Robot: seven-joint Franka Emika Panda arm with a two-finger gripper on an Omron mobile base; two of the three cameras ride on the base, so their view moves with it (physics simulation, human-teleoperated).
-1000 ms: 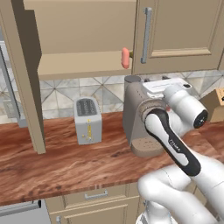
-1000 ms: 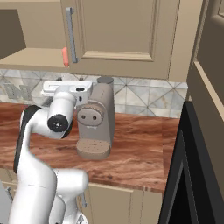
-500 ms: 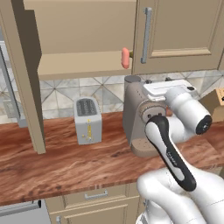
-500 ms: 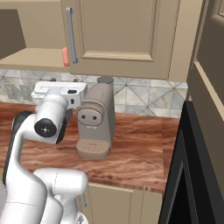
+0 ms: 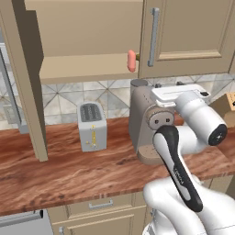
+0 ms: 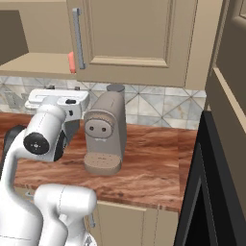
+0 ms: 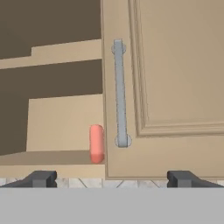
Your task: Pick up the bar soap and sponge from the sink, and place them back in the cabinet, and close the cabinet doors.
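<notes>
Soap point(image 7: 96, 143) sits on the cabinet point(image 5: 87, 69) floor, at its near edge, standing on its side just left of the right door point(image 7: 175, 87) and its silver handle point(image 7: 120, 94). That half of the fetching looks done. I see no sponge on the shelf parts facing me, so I judge it is yet to be brought from the sink, though the darker back of the cabinet is hard to read.

My jaws point(image 7: 111, 177) stand wide open and hold nothing, pointing up at the cabinet's lower edge from below, with one fingertip point(image 7: 41, 178) under the open bay and the other under the right door. From the base views my hand is above the worktop point(image 5: 69, 170), beside the coffee machine point(image 5: 147, 124), with a toaster point(image 5: 92, 126) further left.

The right door looks shut or nearly so. The left door point(image 5: 25, 78) hangs wide open, edge toward me.

Left to do, as I judge it: the sponge, if it is indeed not inside, and then closing the left door.
</notes>
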